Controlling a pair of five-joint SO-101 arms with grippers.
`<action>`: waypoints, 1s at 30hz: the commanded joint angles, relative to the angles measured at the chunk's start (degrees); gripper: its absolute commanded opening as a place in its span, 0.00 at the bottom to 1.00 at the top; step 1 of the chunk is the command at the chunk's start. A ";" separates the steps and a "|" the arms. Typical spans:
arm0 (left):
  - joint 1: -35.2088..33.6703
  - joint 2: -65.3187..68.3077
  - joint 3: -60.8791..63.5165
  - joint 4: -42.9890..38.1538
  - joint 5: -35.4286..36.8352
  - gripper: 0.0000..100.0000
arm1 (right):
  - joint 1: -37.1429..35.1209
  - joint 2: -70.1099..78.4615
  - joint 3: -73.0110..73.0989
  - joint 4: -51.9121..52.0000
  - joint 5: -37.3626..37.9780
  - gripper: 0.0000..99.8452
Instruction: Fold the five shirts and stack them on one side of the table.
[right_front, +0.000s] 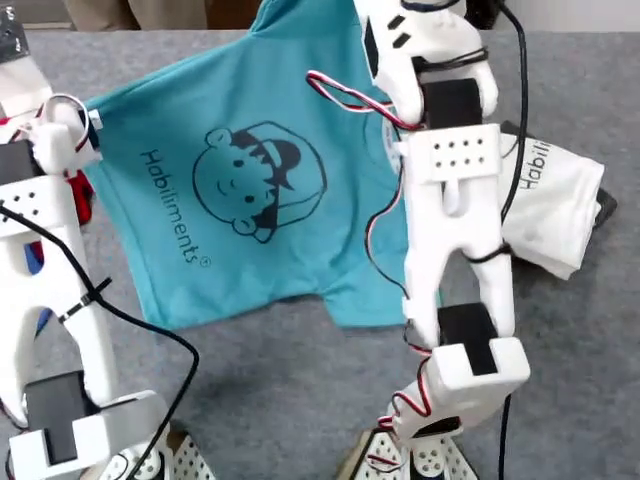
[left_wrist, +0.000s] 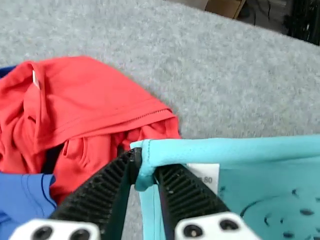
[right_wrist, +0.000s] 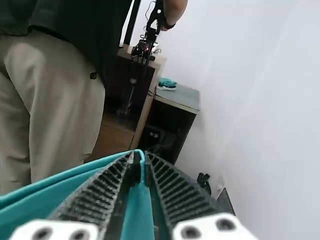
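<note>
A teal shirt (right_front: 250, 190) with a cartoon face print hangs spread over the grey table (right_front: 280, 400), held at two points. My left gripper (left_wrist: 144, 161) is shut on one hemmed corner of the teal shirt (left_wrist: 240, 170), at the table's left side (right_front: 88, 118). My right gripper (right_wrist: 139, 161) is shut on another edge of the teal shirt (right_wrist: 75, 195), lifted high at the far side. A folded white shirt (right_front: 550, 200) lies to the right, past the right arm (right_front: 450, 160). A crumpled red shirt (left_wrist: 75, 115) and a blue shirt (left_wrist: 20, 195) lie under the left gripper.
The red shirt (right_front: 80, 195) and the blue shirt (right_front: 38, 262) sit at the table's left edge behind the left arm (right_front: 50, 260). Bare grey table lies in front of the teal shirt. A person (right_wrist: 45, 100) stands beyond the far edge.
</note>
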 joint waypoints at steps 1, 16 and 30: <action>0.88 -0.04 -4.22 4.22 0.26 0.02 | 1.63 -0.40 -5.23 4.66 -0.53 0.00; 0.97 -0.22 0.26 17.93 -11.87 0.02 | 1.63 -0.48 -17.89 47.65 22.59 0.00; 2.55 -0.48 22.86 16.35 -20.22 0.02 | 9.36 -0.57 -21.23 70.24 40.44 0.00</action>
